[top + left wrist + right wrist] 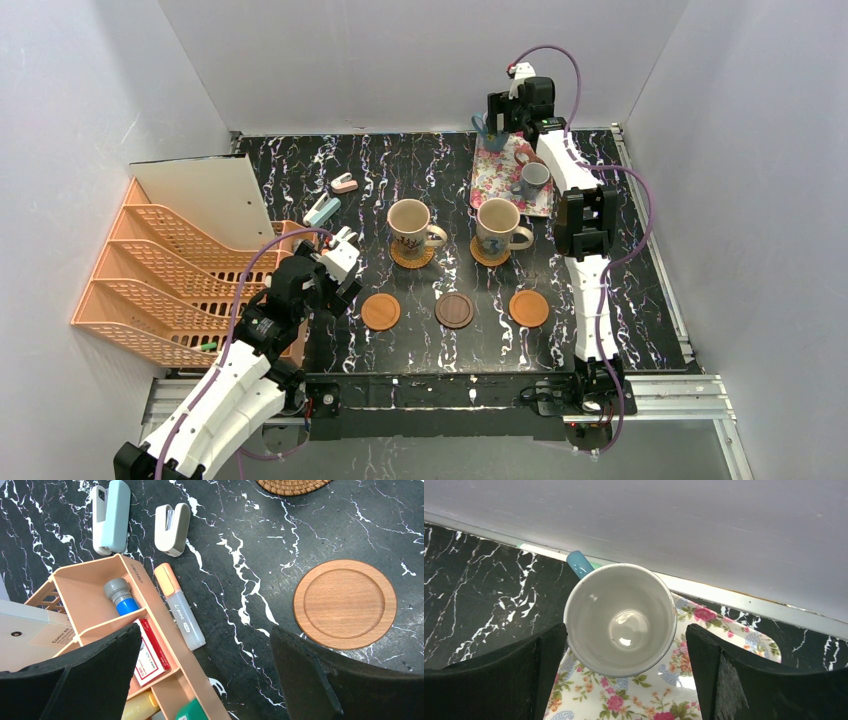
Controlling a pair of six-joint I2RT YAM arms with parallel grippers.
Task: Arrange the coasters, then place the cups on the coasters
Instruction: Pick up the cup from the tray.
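Note:
Two large beige cups stand on woven coasters. In front lie three bare coasters: orange-brown, dark brown, orange-brown. A small cup with a blue handle stands upright at the far end of the floral tray. My right gripper is open above it, one finger on each side and clear of the rim. Another small cup stands on the tray. My left gripper hangs open and empty beside a wooden coaster.
A peach desk organizer with pens and a red box sits under my left gripper. A marker and two small staplers lie beside it. Stacked orange file trays fill the left. Walls enclose the table.

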